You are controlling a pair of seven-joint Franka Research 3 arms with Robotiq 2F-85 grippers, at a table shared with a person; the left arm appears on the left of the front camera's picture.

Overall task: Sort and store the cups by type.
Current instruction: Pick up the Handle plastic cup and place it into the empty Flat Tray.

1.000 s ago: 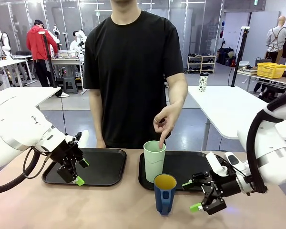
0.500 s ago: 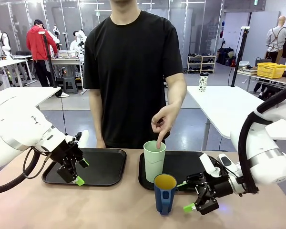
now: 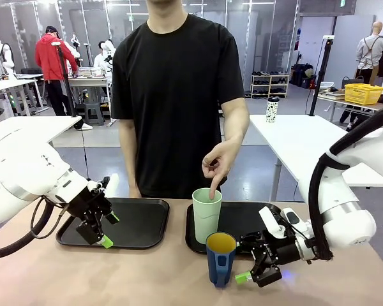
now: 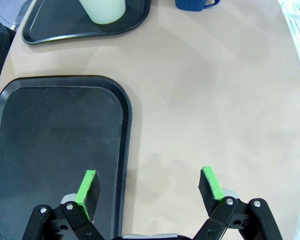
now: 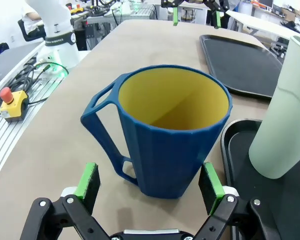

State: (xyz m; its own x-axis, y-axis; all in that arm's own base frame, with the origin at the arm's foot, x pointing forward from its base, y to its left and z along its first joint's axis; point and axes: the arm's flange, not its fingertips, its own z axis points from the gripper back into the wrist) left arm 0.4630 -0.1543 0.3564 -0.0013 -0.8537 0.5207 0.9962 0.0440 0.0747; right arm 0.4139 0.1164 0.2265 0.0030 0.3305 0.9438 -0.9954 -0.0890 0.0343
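Closing on the dark-blue mug (image 5: 165, 145) looks like the step in hand. It stands upright on the bench (image 3: 147, 274), just before the right tray (image 3: 249, 220), where the pale-green tumbler (image 3: 206, 217) stands under a person's pointing hand (image 3: 218, 162). The right pincer (image 5: 149, 182) is spread wide just short of the mug. Advance level, keeping the handle outside the pads. The left pincer (image 3: 108, 229) hangs released.

A robotics lab: long white work tables (image 3: 306, 143) at 2 o'clock with a yellow crate (image 3: 363, 93) beyond, glass partitions (image 3: 83, 25) at 11 o'clock, and a red emergency-stop button (image 5: 8, 94) and cables (image 5: 25, 75) along the bench edge.
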